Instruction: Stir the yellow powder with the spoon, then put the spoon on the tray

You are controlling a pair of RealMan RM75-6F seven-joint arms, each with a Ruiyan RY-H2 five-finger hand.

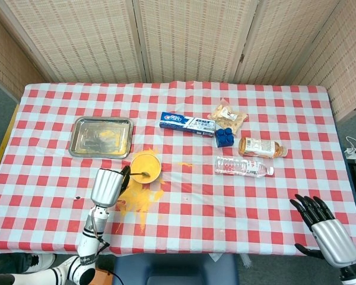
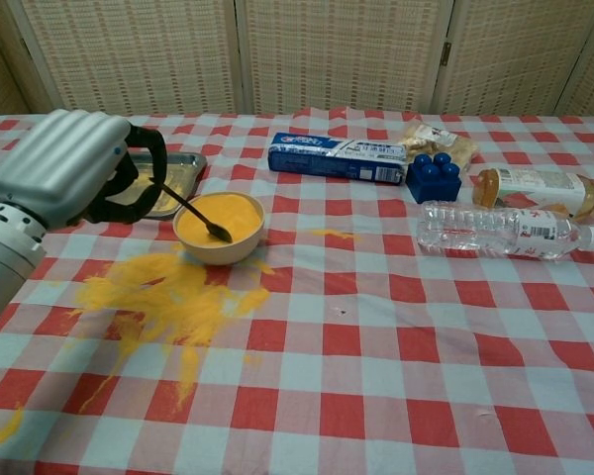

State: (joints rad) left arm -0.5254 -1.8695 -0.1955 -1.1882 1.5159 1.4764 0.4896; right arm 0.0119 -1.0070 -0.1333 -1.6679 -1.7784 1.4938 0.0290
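Observation:
A cream bowl (image 1: 145,166) (image 2: 219,225) of yellow powder stands left of the table's centre. My left hand (image 1: 107,186) (image 2: 71,166) sits just left of the bowl and grips a dark spoon (image 2: 192,213) (image 1: 137,174), whose tip dips into the powder. The metal tray (image 1: 101,136) (image 2: 181,170) lies behind the bowl to the left, with yellow powder on it. My right hand (image 1: 327,233) hovers open over the table's near right corner, holding nothing.
Spilled yellow powder (image 1: 137,199) (image 2: 163,297) covers the cloth in front of the bowl. A toothpaste box (image 1: 187,123), blue block (image 1: 224,137), snack bag (image 1: 227,116), tea bottle (image 1: 261,147) and clear water bottle (image 1: 242,167) lie right of the bowl.

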